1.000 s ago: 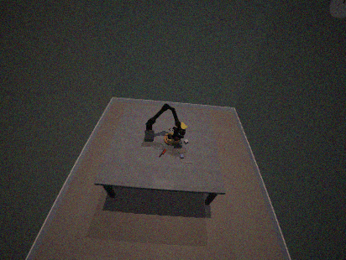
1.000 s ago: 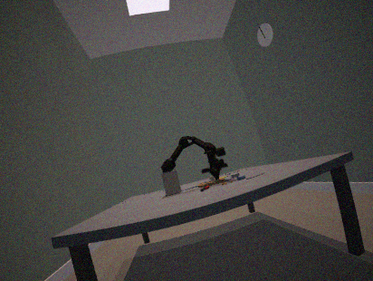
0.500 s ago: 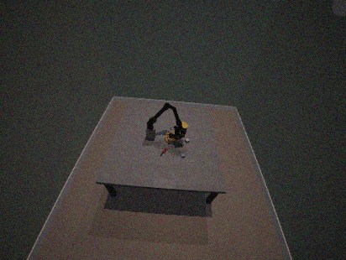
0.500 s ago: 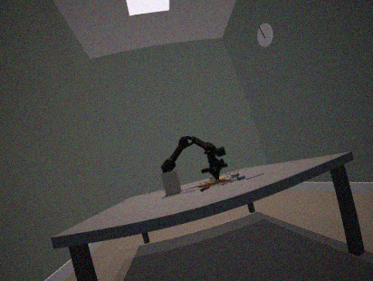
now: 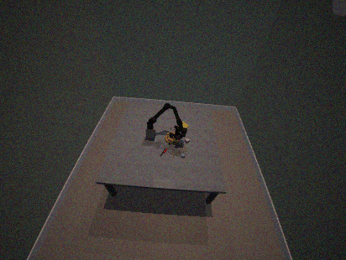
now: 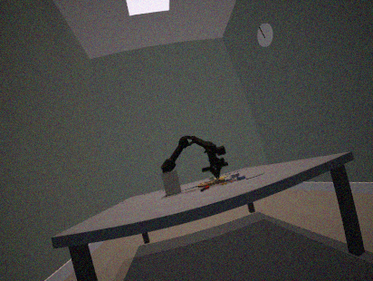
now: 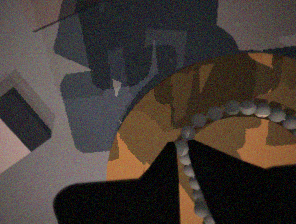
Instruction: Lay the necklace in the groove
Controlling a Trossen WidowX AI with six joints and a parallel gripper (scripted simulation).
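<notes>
The round bead board [image 7: 127, 167] [image 5: 167, 138] is orange-brown and fills the lower right of the wrist view, partly in shadow. The pearl bead necklace [image 7: 248, 107] lies over it, curving from the right edge to a bend near the fingers, then running down between them. My gripper [image 7: 181, 147] [image 6: 217, 176] is shut on the necklace just below this bend, low over the board. The dark fingers hide part of the board and some beads. Whether the beads sit in the groove cannot be told.
A block with a pinkish top [image 7: 11, 149] stands left of the board in the wrist view. A red-handled tool [image 5: 165, 150] [image 6: 205, 188] and a small pale item [image 5: 182, 155] lie in front of the board. Another pale block [image 5: 187, 140] is to its right, with a yellow object [image 5: 185, 125] behind.
</notes>
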